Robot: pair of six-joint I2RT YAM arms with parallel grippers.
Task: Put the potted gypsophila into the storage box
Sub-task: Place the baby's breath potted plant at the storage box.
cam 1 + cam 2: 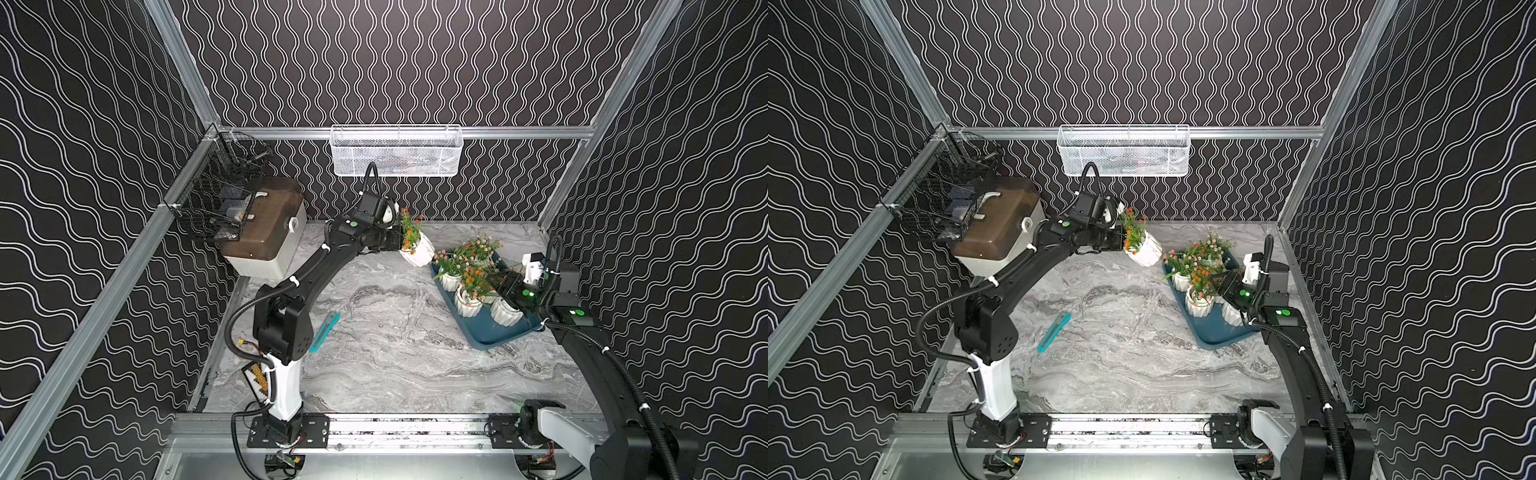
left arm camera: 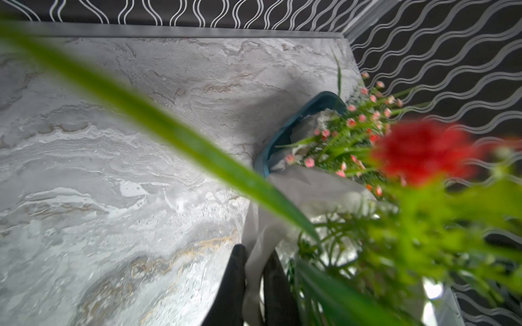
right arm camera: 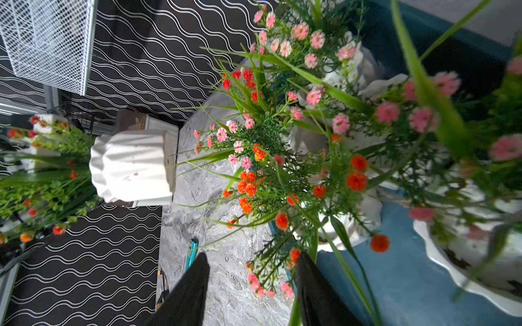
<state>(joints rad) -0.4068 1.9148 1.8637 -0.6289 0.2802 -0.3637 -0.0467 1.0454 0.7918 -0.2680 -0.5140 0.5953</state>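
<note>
Where the left arm rises from the front rail, a teal cutter (image 1: 325, 332) lies on the marble table (image 1: 395, 374) just beside it. Farther back on the right sits the storage box (image 1: 490, 334), set at an angle to the table's edge. Several white ribbed pots (image 1: 468, 306) of pink and orange-red blossoms stand upright inside it, crowded toward its far half. The right gripper (image 3: 252, 262) hangs low over that cluster, fingers spread apart, with only loose stems and blossoms between them and no pot in its hold. Past the box's far left corner, the left gripper (image 2: 255, 262) is pinched tight on the rim of one potted gypsophila (image 1: 417, 251). That pot is held clear of the table and tilted, its base turned toward the box; it is outside the box, close to that corner. Behind the left arm stands a white box with a brown lid (image 1: 262, 232), with a black wire basket (image 1: 216, 195) on the side rail next to it. A white mesh basket (image 1: 397, 151) hangs on the rear rail.
</note>
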